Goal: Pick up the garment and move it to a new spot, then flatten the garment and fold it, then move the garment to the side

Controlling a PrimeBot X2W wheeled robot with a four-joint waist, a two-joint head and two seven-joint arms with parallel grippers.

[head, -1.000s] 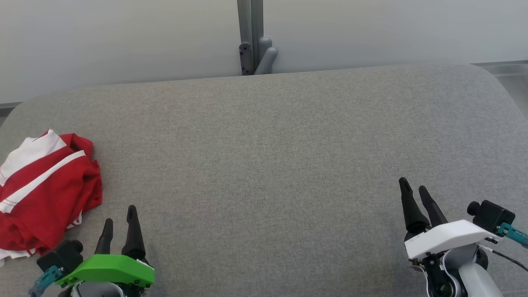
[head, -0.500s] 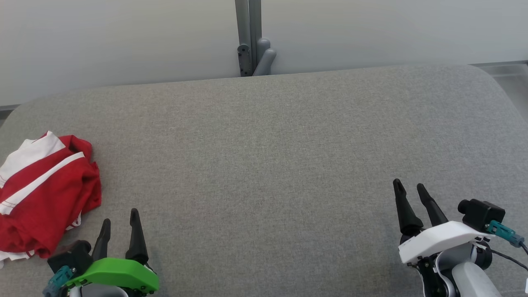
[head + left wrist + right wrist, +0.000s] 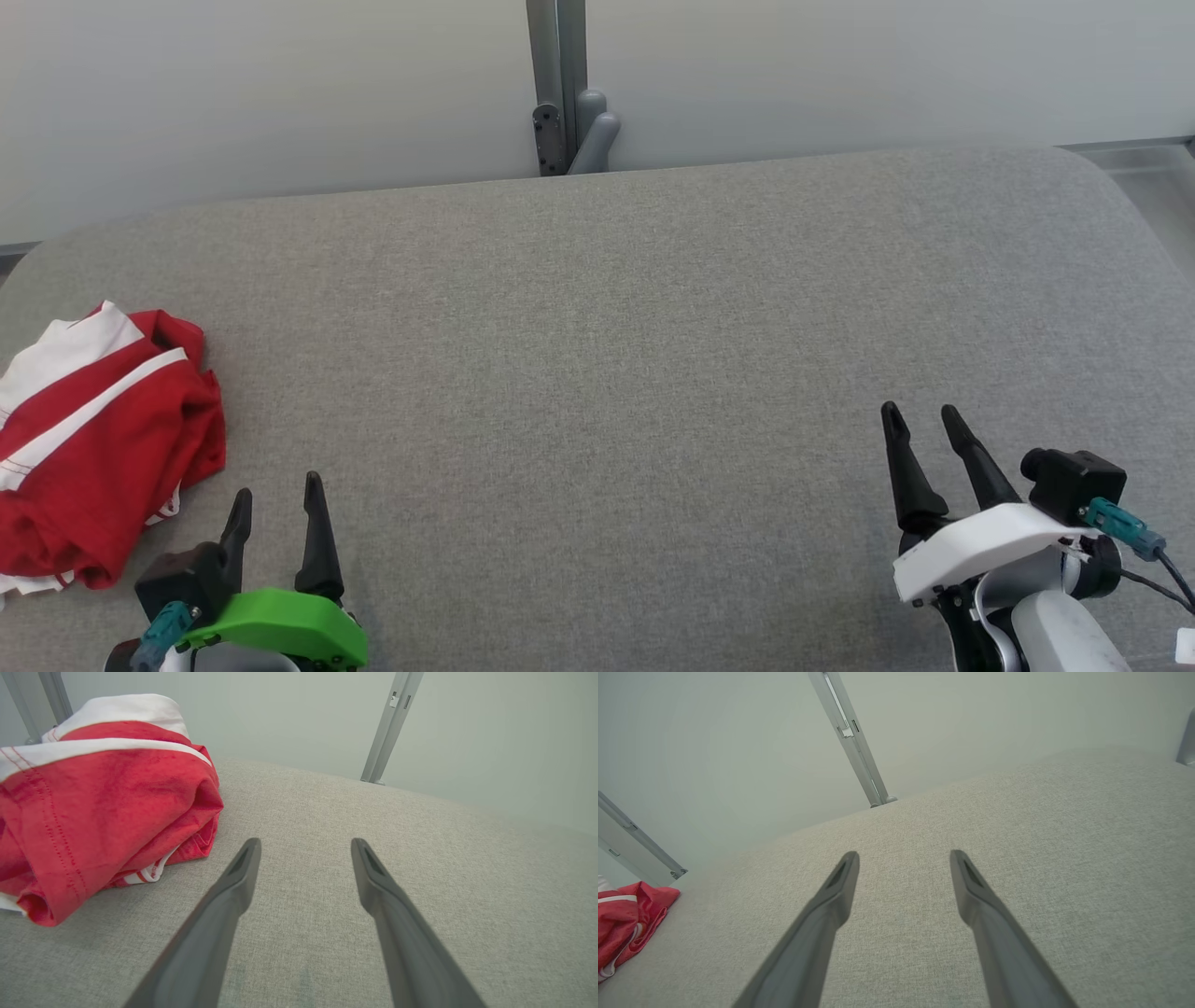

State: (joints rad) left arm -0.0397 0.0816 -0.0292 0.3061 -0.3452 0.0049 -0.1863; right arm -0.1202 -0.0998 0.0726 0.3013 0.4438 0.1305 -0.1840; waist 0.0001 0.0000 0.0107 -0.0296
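Red cloth with white bands, the garment (image 3: 103,448), is shown bunched in a loose heap at the far left of a grey fabric-covered surface (image 3: 597,355), near its left edge. The heap is seen lying just ahead of and to the left of the left gripper (image 3: 278,487), near it but not touched by it. In the left wrist view its folds are seen beside the left-hand finger, apart from it. The left gripper, carried under a green cover, is held with its two dark fingers spread, and bare fabric is seen between them. The right gripper (image 3: 920,411), carried under a white cover, is placed at the lower right, well apart from the garment. Its fingers are likewise spread over bare fabric. Whether either pair of fingertips rests on the surface cannot be told. A grey metal post (image 3: 557,84) is seen beyond the far edge, against a pale wall (image 3: 280,93).
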